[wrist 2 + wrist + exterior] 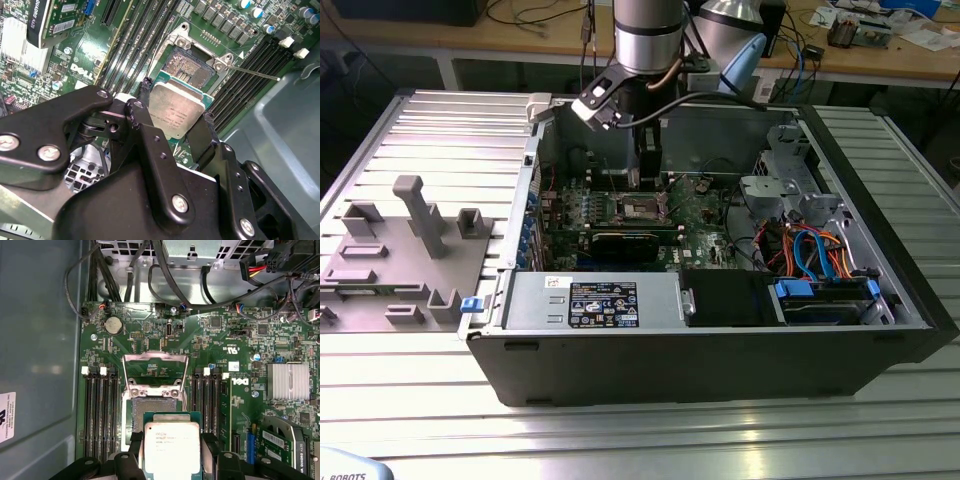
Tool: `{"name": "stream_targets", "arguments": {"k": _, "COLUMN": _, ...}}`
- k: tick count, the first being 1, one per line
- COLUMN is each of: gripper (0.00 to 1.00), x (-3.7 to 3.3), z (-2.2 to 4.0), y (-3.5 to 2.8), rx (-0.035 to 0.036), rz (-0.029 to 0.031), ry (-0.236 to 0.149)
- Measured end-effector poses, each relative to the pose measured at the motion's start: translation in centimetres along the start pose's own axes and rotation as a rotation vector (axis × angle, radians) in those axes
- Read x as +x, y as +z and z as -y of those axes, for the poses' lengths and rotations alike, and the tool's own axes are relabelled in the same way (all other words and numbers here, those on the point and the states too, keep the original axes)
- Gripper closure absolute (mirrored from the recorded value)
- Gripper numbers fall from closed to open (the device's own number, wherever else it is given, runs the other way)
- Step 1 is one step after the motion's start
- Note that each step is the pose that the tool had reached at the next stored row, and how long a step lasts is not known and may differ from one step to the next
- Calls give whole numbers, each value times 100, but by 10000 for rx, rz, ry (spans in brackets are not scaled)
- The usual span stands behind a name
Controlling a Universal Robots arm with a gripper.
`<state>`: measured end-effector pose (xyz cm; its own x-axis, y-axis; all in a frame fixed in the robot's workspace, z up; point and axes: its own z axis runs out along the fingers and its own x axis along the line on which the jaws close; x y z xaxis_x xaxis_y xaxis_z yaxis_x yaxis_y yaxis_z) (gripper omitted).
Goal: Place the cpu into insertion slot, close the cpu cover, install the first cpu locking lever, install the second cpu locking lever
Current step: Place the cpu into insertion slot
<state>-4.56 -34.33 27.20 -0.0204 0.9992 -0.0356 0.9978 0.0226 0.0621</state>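
Hovering toward eleven o'clock inside the open case [720, 350] in the exterior view, the gripper [648, 186] clamps the cpu [173, 111] by opposite edges, partly over the bare insertion slot [150, 406]; cpu cover [156, 358] raised clear.

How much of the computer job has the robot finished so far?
Nothing is finished yet. The cpu cover stands flipped open, and the insertion slot beneath it is bare. In hand: the gripper is shut on the cpu, holding it near the slot, not yet seated. Left: chip in, cover closed, both levers locked; one locking lever sticks out loose in the second wrist view.
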Motion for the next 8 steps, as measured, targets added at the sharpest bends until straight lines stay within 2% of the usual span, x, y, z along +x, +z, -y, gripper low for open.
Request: {"name": "stream_targets", "arguments": {"k": 8, "gripper": 46, "x": 0, "z": 1, "y": 16, "rx": 0, "rz": 0, "ry": 0}}
